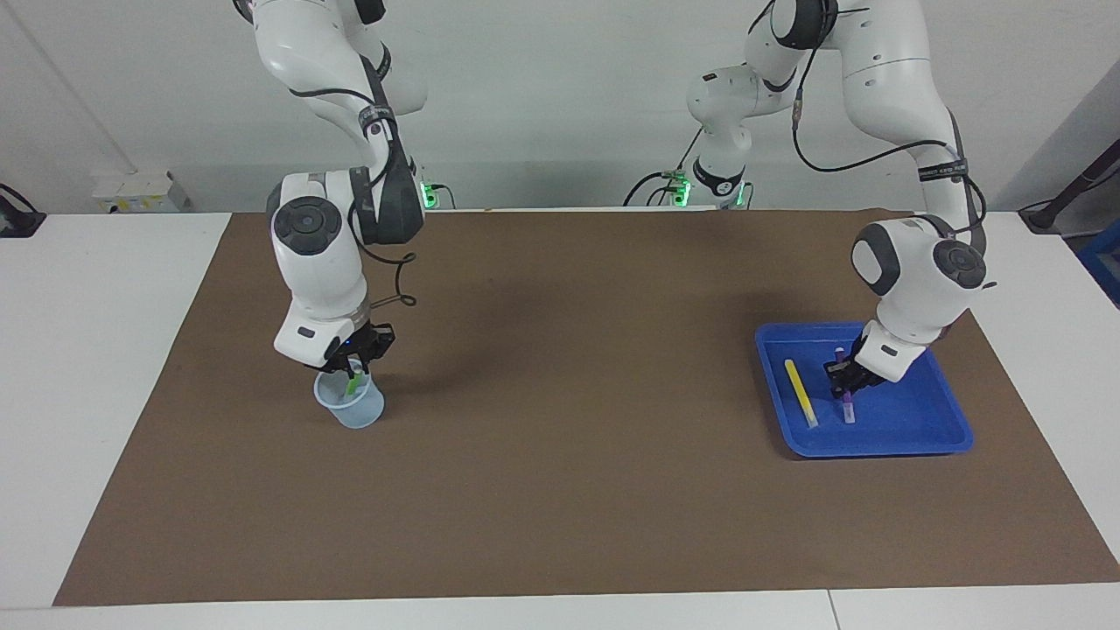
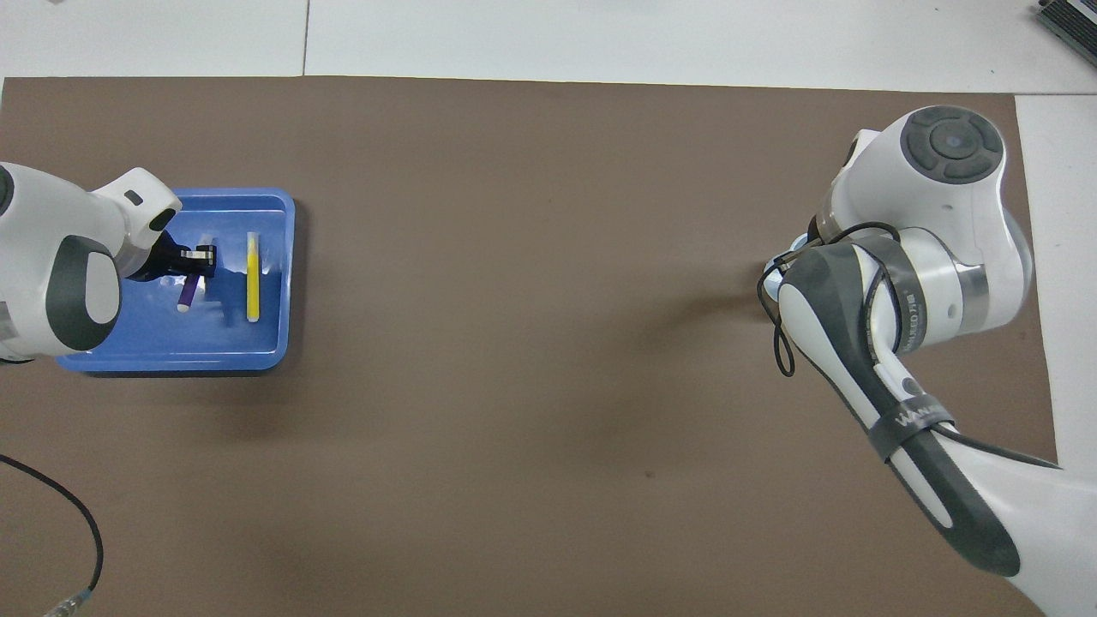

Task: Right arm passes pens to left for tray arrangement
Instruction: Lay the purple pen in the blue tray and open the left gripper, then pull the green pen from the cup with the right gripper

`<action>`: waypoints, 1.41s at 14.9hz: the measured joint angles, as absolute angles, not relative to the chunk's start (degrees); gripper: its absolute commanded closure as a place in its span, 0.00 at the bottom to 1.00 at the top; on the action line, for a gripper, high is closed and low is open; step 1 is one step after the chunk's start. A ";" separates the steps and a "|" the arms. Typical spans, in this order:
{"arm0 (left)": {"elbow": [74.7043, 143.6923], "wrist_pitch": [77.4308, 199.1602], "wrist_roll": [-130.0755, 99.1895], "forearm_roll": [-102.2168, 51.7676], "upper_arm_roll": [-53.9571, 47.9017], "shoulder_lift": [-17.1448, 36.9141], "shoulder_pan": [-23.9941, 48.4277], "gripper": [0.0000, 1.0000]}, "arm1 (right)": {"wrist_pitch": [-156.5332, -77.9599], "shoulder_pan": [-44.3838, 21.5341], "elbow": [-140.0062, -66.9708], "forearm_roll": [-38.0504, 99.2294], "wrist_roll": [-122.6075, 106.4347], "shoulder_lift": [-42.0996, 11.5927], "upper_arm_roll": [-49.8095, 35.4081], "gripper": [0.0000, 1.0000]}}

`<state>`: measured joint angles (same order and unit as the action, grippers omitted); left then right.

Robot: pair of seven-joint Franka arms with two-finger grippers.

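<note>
Green pen [image 1: 353, 382] is standing tilted in the cup [image 1: 350, 404], right tool [image 1: 354, 366] clamping its top end. Purple pen [image 1: 845, 385] is tilting onto the tray [image 1: 910, 430] beside the yellow pen [image 1: 800, 392], left tool [image 1: 844, 376] gripping it.

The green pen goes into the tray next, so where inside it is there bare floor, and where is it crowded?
Bare floor: the tray between the purple pen and the rim at the left arm's end. Crowded: the yellow pen, purple pen and left gripper sit close together.
</note>
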<state>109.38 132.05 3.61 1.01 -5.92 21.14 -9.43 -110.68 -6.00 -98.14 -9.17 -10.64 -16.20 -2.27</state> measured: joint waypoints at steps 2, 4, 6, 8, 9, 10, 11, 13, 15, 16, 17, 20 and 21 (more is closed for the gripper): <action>110.32 132.31 3.61 1.01 -5.92 21.13 -9.45 0.43 | -106.47 -5.68 -95.37 -8.37 -10.64 -14.74 -2.28 1.00; 110.42 132.32 3.61 1.03 -5.92 21.13 -9.46 0.42 | -103.27 -5.29 -93.77 -6.32 -10.64 -12.35 -2.26 1.00; 110.40 132.31 3.61 1.03 -5.92 21.13 -9.48 0.42 | -100.81 -4.87 -93.26 -3.87 -10.64 -9.58 -2.26 1.00; 109.67 131.47 3.61 1.03 -5.90 21.12 -9.51 0.42 | -97.57 -4.37 -92.02 -0.54 -10.64 -7.16 -2.13 1.00; 108.49 129.92 3.61 1.03 -5.90 21.11 -9.51 0.42 | -95.39 -3.86 -90.59 1.47 -10.64 -6.35 -2.10 1.00; 106.82 127.83 3.61 1.03 -5.92 21.10 -9.51 0.42 | -93.18 -3.18 -88.88 3.78 -10.64 -5.81 -2.09 1.00; 105.06 125.77 3.61 1.03 -5.94 21.10 -9.51 0.42 | -90.98 -2.37 -87.20 6.25 -10.56 -5.50 -2.06 1.00; 102.79 123.34 3.49 0.97 -6.11 21.10 -9.49 0.42 | -88.23 -0.57 -85.26 10.97 -9.81 -5.39 -1.97 1.00; 101.49 121.83 1.94 -0.78 -6.25 21.10 -9.48 0.42 | -87.82 0.55 -85.09 15.66 -6.91 -5.45 -1.88 1.00; 100.94 120.91 0.86 -2.51 -6.31 21.10 -9.47 0.42 | -87.83 0.60 -85.09 17.73 -4.18 -5.56 -1.88 1.00; 100.46 119.66 -0.68 -4.13 -6.43 21.07 -9.43 0.42 | -87.98 0.44 -85.08 19.82 -1.18 -5.68 -1.99 1.00; 99.33 115.75 -8.14 -6.35 -7.54 20.24 -9.21 0.42 | -89.47 -0.15 -85.15 24.93 5.94 -5.99 -2.91 1.00; 99.18 114.54 -11.07 -7.52 -7.99 19.60 -8.94 0.41 | -90.47 -0.65 -85.29 26.69 8.47 -6.12 -3.02 1.00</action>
